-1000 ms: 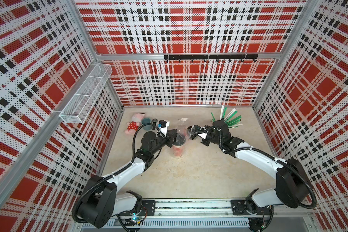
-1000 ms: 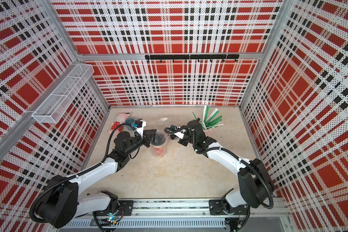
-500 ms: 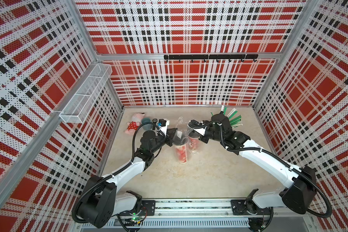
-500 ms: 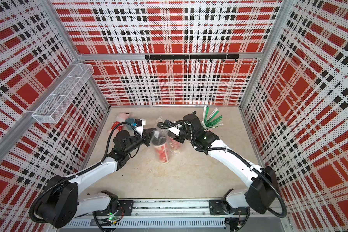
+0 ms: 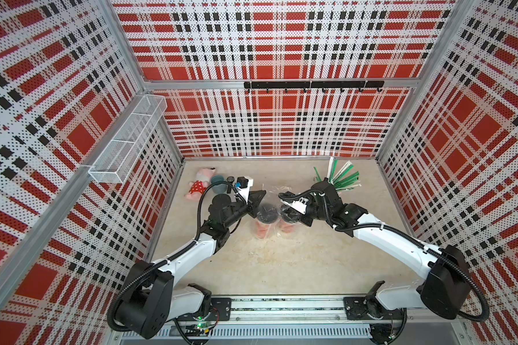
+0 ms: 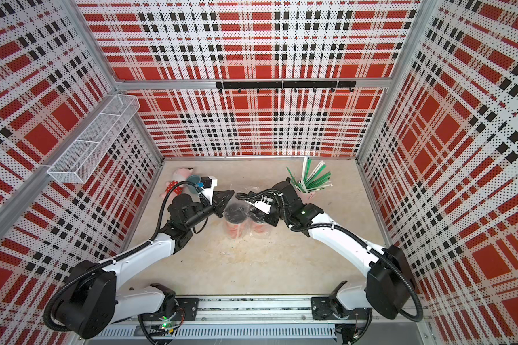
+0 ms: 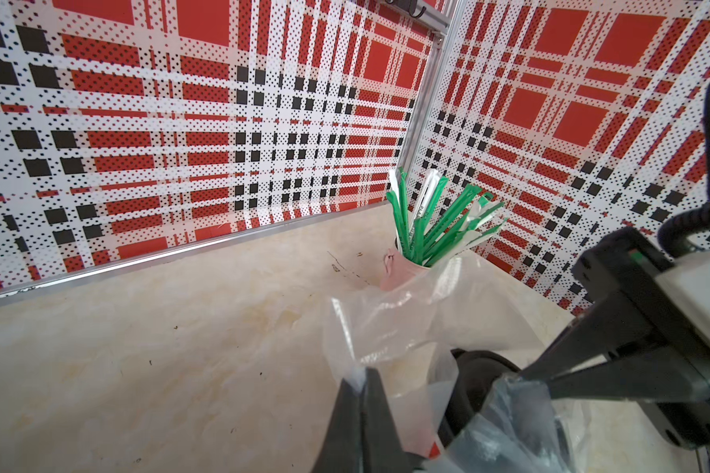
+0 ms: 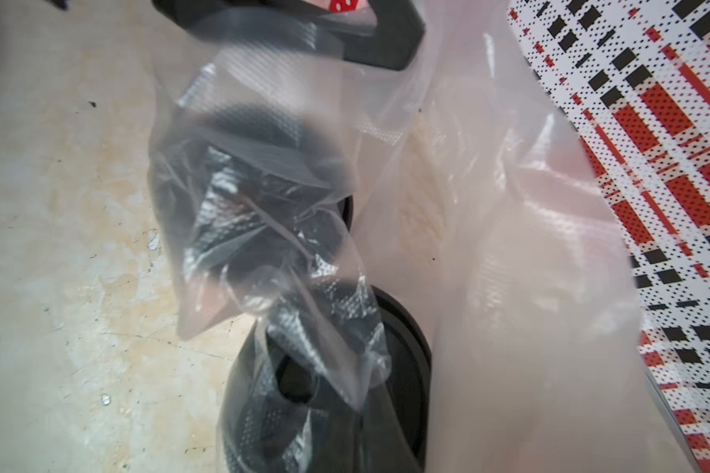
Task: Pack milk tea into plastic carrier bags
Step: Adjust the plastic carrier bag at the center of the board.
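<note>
Holding tight over our big table (image 5: 284, 268).
We see two clear bags (image 7: 386, 323) in the middle of it, and each seems to hold one of the red cups (image 5: 263, 231). The cups stand up straight, side by side, very close to each other. Our left claw (image 7: 360, 381) is shut tight on the top of one bag. Our right claw (image 7: 548, 379) looks shut on the other bag's top. We think we should let go slowly and not pull sideways, because a tug on thin plastic could tip a tall cup.
</note>
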Motion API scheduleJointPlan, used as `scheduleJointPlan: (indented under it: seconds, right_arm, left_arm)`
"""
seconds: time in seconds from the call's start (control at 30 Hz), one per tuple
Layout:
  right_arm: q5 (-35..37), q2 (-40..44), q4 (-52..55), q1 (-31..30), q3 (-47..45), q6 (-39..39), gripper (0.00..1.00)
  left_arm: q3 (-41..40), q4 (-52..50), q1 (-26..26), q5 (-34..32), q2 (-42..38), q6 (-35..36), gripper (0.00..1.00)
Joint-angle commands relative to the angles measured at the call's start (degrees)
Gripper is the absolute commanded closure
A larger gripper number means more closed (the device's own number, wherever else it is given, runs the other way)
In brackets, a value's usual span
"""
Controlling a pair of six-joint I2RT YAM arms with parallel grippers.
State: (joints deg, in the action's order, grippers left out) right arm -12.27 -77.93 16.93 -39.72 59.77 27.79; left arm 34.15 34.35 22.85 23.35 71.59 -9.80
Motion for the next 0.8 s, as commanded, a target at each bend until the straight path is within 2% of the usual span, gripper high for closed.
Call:
scheduleJointPlan:
  seconds: [0.0,0.13,0.2,0.37,0.4,0.47,0.57,0.67,0.77]
  right_arm:
    - [-4.74,4.46,-5.35,-0.78,-1.24,0.42,0.91]
    - [-5.07,5.42,-8.11,-0.79,-3.11,0.34,0.81]
    - [-6.34,5.08,-7.49,-0.79,-2.28,0.25,0.8]
    - [-8.36,4.87,-6.29,-0.88,-1.23,0.25,0.74]
    - [-8.55,5.14,-6.34,-0.88,-1.32,0.08,0.69]
    - [-9.14,5.74,-6.12,-0.88,-1.32,-0.31,0.61]
    - [-10.83,6.92,-5.73,-0.88,-1.4,-0.59,0.49]
    - [-11.98,8.59,-7.22,-0.88,-2.01,-2.25,0.43]
    - [-11.28,10.17,-9.55,-0.6,-2.19,-6.43,0.35]
  left_arm:
    - [-2.14,3.13,0.09,0.6,-2.21,0.54,0.99]
    - [-3.8,3.97,-0.13,-1.62,-3.03,-0.37,0.99]
    - [-3.64,3.97,-0.43,-1.58,-2.88,-0.87,0.96]
    - [-3.3,3.97,-0.78,-1.91,-2.75,-1.0,0.81]
    - [-3.3,3.97,-0.81,-1.95,-2.85,-0.98,0.79]
    - [-3.55,3.97,-1.01,-2.45,-2.85,-1.01,0.67]
    - [-3.95,3.97,-1.47,-3.47,-3.12,-1.57,0.59]
    - [-4.17,3.97,-1.94,-3.88,-3.32,-1.93,0.58]
    - [-3.91,3.97,-2.19,-4.38,-3.32,-2.48,0.49]
